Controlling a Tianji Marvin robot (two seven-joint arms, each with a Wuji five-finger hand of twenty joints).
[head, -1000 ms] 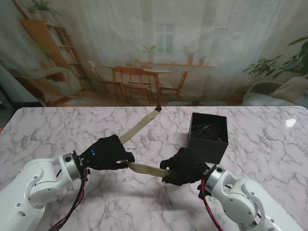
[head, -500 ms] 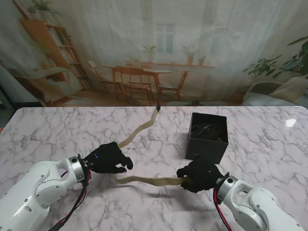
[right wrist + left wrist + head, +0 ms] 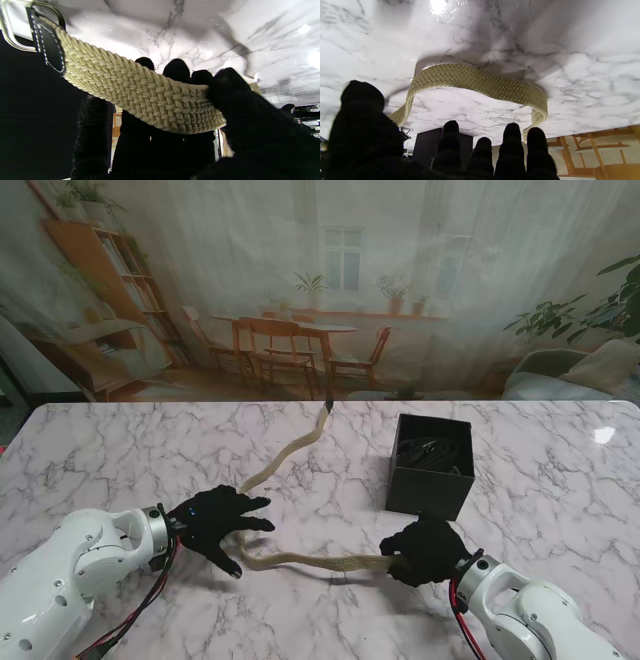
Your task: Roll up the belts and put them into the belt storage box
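A beige woven belt [image 3: 300, 560] snakes over the marble table from its far tip [image 3: 325, 411] toward me, past the left hand, then across to the right hand. My right hand [image 3: 425, 548] is shut on the belt's buckle end; the right wrist view shows the braid [image 3: 140, 95] across the fingers and the metal buckle [image 3: 15, 30]. My left hand [image 3: 218, 520] rests open, fingers spread, beside the belt's bend [image 3: 475, 82] and not holding it. The black belt storage box [image 3: 431, 465] stands farther from me than the right hand, with a dark belt coiled inside.
The marble table [image 3: 120, 450] stretches to both sides. The box [image 3: 430, 145] also shows past my left fingers. A backdrop printed with a room scene rises behind the table's far edge.
The left hand let go of the belt and opened its fingers. The right hand pulled the buckle end nearer to me, and the belt now sags onto the table in a curve.
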